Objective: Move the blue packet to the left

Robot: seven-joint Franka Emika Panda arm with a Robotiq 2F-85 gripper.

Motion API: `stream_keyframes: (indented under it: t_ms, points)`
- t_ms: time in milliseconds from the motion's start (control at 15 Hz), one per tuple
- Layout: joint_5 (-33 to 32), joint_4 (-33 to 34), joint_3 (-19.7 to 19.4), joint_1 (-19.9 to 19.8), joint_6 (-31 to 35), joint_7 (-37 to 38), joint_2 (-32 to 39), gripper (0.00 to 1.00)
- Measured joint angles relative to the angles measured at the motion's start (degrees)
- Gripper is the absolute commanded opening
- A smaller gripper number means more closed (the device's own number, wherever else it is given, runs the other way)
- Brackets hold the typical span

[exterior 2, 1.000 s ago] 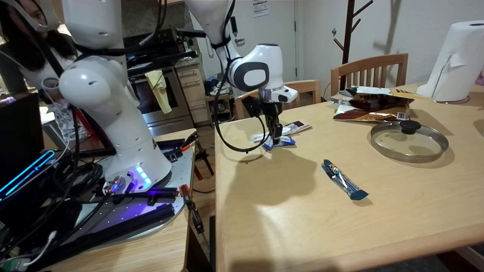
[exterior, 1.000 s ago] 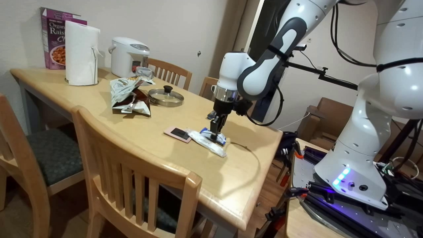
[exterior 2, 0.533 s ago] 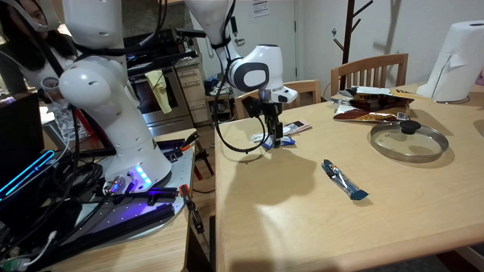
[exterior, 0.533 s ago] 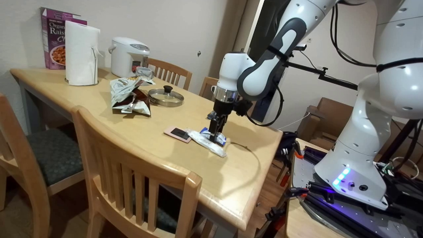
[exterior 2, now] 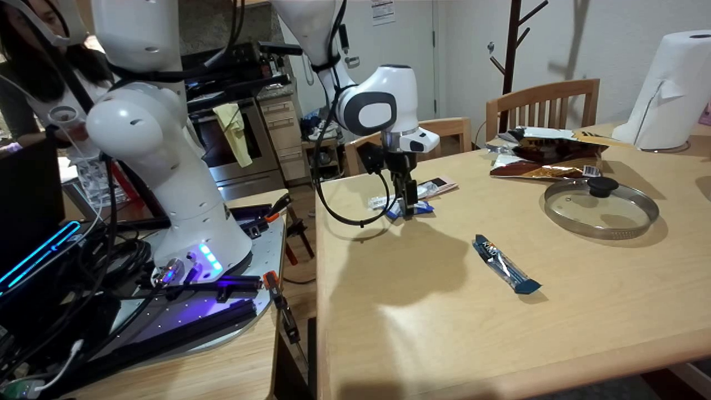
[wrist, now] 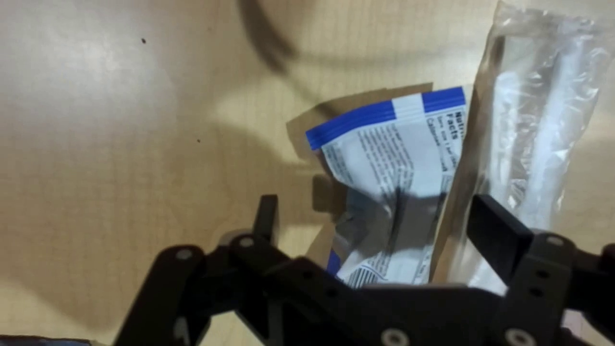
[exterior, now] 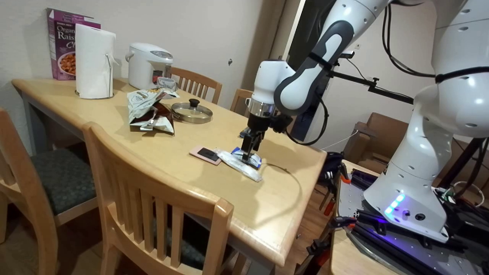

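The blue packet (wrist: 408,149) lies flat on the table, white with print on its face and blue along its end; a crease runs down its middle. My gripper (wrist: 375,204) is open just over it, its fingers (wrist: 497,235) spread wide, one to each side of the packet in the wrist view. Bare table shows between the packet and one finger; the other finger is over the clear-wrapped white item. The lower end of the packet is hidden by the gripper body. In both exterior views, the gripper (exterior: 251,152) partly covers the packet (exterior 2: 424,206).
A clear-wrapped white stick-like item (wrist: 538,120) lies close alongside the packet. Beyond it is a pink and dark phone-like item (exterior: 206,154). Elsewhere on the table are a blue wrapper (exterior 2: 502,266), a glass lid (exterior 2: 602,214) and a crumpled bag (exterior 2: 547,158). A chair (exterior: 160,198) stands against the table.
My gripper has opened: its fingers stood close together over the packet a second ago and are now spread apart. The arm has barely shifted, and the packet stays in the same place.
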Motion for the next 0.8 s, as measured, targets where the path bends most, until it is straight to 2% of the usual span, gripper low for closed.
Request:
stream_keyframes:
  t_ms: [533,800]
  points:
    - [-0.2,-1.0,-4.3,-0.1,-0.8,1.9,-4.8,1.0]
    - [-2.7,-2.3,-6.6,-0.1,-1.2,5.0,-7.4,1.0]
